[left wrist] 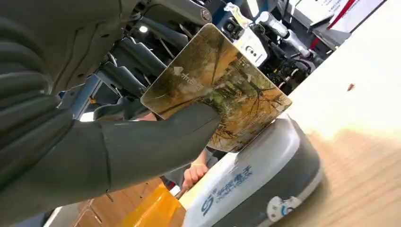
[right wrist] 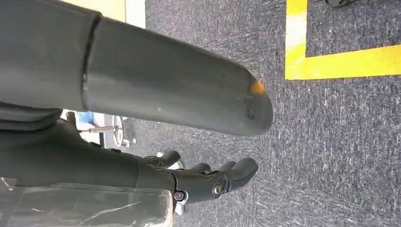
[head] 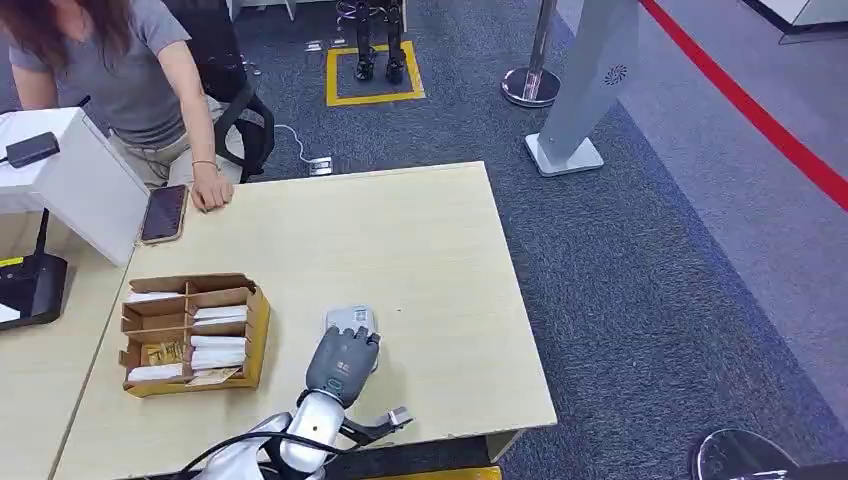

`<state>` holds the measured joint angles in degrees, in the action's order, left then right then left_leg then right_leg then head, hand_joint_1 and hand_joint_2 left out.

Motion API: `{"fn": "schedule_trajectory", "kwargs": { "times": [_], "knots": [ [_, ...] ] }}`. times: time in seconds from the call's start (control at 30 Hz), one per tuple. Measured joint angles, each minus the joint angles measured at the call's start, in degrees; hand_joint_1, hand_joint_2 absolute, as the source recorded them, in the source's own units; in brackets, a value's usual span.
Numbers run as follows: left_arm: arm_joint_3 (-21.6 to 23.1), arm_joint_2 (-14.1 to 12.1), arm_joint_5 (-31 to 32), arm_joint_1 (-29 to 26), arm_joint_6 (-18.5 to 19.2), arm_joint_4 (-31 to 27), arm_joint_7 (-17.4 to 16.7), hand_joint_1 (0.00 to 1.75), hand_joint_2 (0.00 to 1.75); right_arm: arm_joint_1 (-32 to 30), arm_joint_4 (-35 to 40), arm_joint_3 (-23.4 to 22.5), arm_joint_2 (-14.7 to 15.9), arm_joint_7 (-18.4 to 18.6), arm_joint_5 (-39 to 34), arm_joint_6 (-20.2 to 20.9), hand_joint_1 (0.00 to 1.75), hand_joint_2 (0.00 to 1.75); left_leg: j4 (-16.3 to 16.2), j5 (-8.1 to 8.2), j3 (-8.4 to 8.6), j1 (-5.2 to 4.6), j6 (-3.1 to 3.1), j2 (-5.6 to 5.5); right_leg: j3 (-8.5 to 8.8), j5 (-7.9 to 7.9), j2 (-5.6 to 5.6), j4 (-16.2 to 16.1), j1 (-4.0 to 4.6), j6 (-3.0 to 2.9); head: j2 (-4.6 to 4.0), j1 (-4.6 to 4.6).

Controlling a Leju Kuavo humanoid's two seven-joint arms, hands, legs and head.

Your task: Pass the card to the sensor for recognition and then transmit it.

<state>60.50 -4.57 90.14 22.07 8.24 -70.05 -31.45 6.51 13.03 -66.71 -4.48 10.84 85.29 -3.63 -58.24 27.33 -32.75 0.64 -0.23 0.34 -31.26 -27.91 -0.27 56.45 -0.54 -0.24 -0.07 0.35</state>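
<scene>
My left hand (head: 343,364) hovers over the grey-and-white card sensor (head: 350,319) near the front of the wooden table (head: 420,260). In the left wrist view the thumb (left wrist: 156,142) and dark fingers pinch a card (left wrist: 222,90) printed with an autumn forest picture. The card is held tilted just above the sensor (left wrist: 255,184), which has a white top with blue lettering. My right hand (right wrist: 208,182) hangs beside the body over grey carpet, fingers loosely curled, holding nothing.
A cardboard organiser (head: 192,333) with several compartments of cards sits left of the sensor. A seated person rests a hand (head: 211,192) on the table's far edge beside a phone (head: 164,213). A white box (head: 75,180) and a black device (head: 30,290) stand at the left.
</scene>
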Motion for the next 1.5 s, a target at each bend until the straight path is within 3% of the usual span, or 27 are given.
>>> {"fn": "schedule_trajectory", "kwargs": {
  "times": [0.33,0.53,0.67,0.77,0.93,1.07,1.13,1.2,1.27,1.37,1.43,1.5],
  "knots": [
    [-0.07,0.92,0.0,-0.46,-1.94,0.98,3.72,1.75,1.75,-0.01,0.0,-0.17,0.0,-0.02,-0.44,-0.15,0.0,0.0,0.0,-0.01,0.03,0.01,0.0,0.0,0.02,0.01,-0.01,0.01,0.0,0.0,0.0,0.02],
    [-0.07,1.05,0.0,0.98,-3.65,0.7,-0.9,1.75,1.75,-0.01,0.0,-0.17,0.0,-0.02,-0.39,-0.15,0.0,0.0,-0.01,-0.02,0.03,0.01,0.0,0.0,0.02,0.01,-0.01,0.01,0.0,-0.01,0.0,0.02],
    [-0.79,0.44,0.0,3.45,-3.39,-3.15,-4.16,1.75,1.75,-0.02,0.0,-0.17,0.0,-0.09,0.46,-0.13,0.0,0.0,-0.01,-0.06,0.01,0.01,0.05,-0.02,0.02,0.02,-0.04,0.02,0.0,0.0,0.0,0.0],
    [-2.71,-0.39,0.0,5.63,-4.07,-6.94,-6.02,1.75,1.75,-0.02,0.0,-0.15,0.0,-0.09,0.96,-0.07,0.0,0.0,-0.01,-0.06,0.02,0.01,0.05,-0.01,0.02,0.03,-0.03,0.03,0.0,0.0,0.0,0.02],
    [-9.76,-1.6,0.0,7.06,-7.74,-15.33,-5.75,1.75,1.75,-0.04,0.0,0.0,0.0,-0.2,2.69,0.18,0.0,0.0,-0.01,-0.06,0.01,0.01,0.05,0.0,0.02,0.02,-0.01,0.04,0.0,0.0,0.0,0.02],
    [-20.78,0.11,-0.15,4.93,-10.47,-20.7,5.22,1.75,1.75,-0.04,0.0,0.07,0.0,-0.48,3.65,0.24,0.0,0.0,0.0,-0.05,0.01,0.01,0.05,0.01,0.0,0.02,0.0,0.03,0.01,0.0,0.0,0.02],
    [-28.93,3.86,-1.93,3.15,-11.61,-21.9,14.35,1.75,1.75,0.01,0.0,0.13,0.0,-0.65,4.35,0.43,0.0,0.0,0.0,-0.05,-0.01,0.0,0.05,0.01,0.01,0.01,-0.01,0.03,0.01,0.01,0.0,0.02],
    [-39.29,7.79,-8.65,2.18,-10.75,-22.03,21.67,1.75,1.75,0.17,0.0,0.53,0.0,-0.79,4.7,1.29,0.0,0.0,0.0,-0.05,-0.01,0.0,0.05,0.06,0.0,0.02,0.06,0.04,0.01,0.01,0.0,0.04],
    [-46.47,9.8,-16.44,2.34,-9.13,-21.48,25.21,1.75,1.75,0.25,-0.02,1.09,0.0,-0.76,4.72,1.88,0.0,0.0,0.0,-0.05,0.02,0.0,0.05,0.12,0.0,0.04,0.09,0.03,0.0,0.02,0.0,0.02],
    [-59.99,11.69,-32.61,4.15,-4.63,-16.1,31.1,1.75,1.75,0.9,-0.04,2.56,0.02,-0.59,4.72,2.9,0.0,0.0,0.01,-0.13,0.06,0.04,0.03,0.19,-0.04,0.15,0.21,0.04,0.01,-0.1,0.0,0.02],
    [-67.02,11.87,-36.99,4.95,-3.58,-12.43,33.53,1.75,1.75,1.31,-0.04,3.39,0.02,-0.28,4.72,3.21,0.0,0.0,0.01,-0.19,0.07,0.07,-0.01,0.26,-0.07,0.19,0.24,0.07,0.01,-0.15,0.0,-0.11],
    [-71.37,12.26,-38.58,5.41,-2.82,-9.66,34.55,1.75,1.75,1.73,-0.04,3.94,0.04,-0.09,4.72,3.26,0.0,0.0,0.01,-0.22,0.05,0.08,-0.05,0.15,-0.06,0.19,0.16,0.07,0.02,-0.15,0.0,-0.11]
  ]
}}
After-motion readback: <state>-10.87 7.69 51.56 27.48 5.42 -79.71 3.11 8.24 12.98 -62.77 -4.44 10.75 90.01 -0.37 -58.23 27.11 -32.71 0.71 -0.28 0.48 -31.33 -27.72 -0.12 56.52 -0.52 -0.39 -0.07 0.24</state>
